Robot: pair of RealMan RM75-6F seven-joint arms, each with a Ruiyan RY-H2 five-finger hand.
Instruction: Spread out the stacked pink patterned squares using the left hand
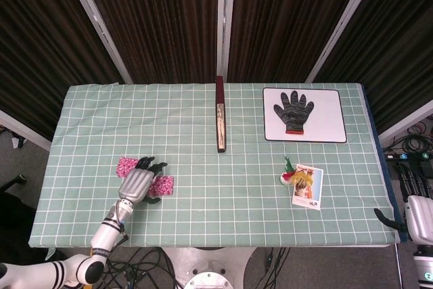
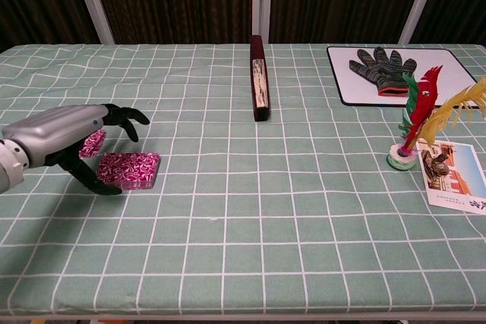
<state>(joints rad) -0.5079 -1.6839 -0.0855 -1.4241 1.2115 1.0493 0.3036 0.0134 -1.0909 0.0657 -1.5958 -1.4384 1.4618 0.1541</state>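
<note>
Green gridded cloth (image 1: 203, 126); left hand (image 1: 139, 182) (fingers (image 2: 125, 116) spread, empty) over flat swirl-patterned pink squares (image 2: 127, 169).

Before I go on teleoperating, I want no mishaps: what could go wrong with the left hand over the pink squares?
The left hand hovers at the nearer pink stack; a careless sweep could push it off the table's front edge. It could also slide it against the far square, undoing the spread.

Matt checked cloth (image 2: 304, 187) covers the table; the squares (image 2: 129, 169) look glossy, perhaps plastic; knitted glove (image 2: 382, 66); paper card (image 2: 456, 176).
</note>
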